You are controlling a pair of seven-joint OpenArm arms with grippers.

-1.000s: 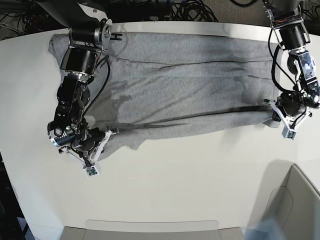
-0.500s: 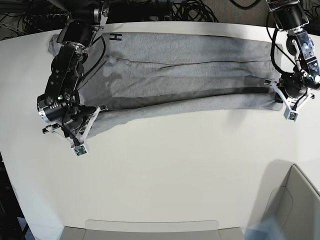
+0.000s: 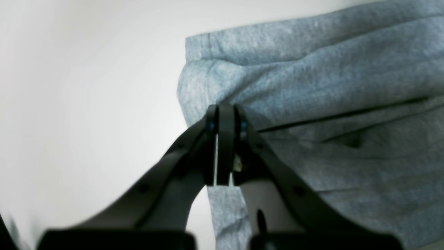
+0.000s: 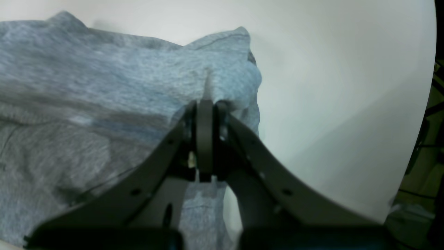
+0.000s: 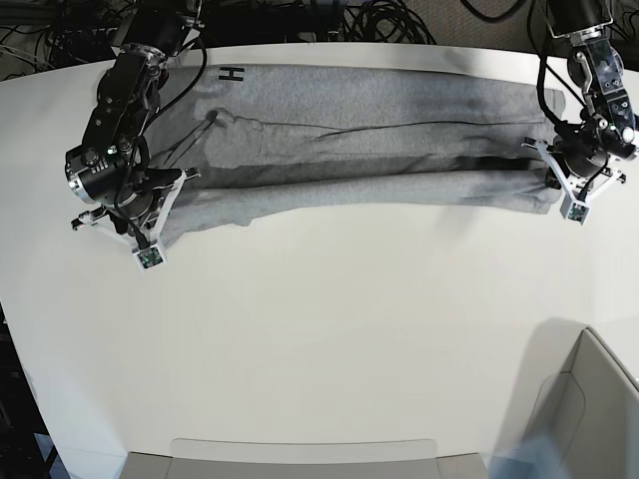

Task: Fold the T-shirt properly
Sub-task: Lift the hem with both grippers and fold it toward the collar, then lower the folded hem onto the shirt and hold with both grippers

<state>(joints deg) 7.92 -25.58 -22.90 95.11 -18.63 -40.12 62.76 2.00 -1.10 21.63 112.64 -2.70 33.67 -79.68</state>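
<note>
You have one heather-grey cotton T-shirt (image 5: 369, 140) stretched along the far side of one white tabletop (image 5: 329, 339). Two black robot arms work it: one at the left (image 5: 125, 100), one at the right (image 5: 597, 70). One pale bin corner (image 5: 589, 409) sits near right.

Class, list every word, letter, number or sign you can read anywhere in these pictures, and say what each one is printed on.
"H": one black block letter on the grey T-shirt, near its far edge beside the right arm, in the base view; any further lettering is hidden.
The two wrist views show no readable text.
</note>
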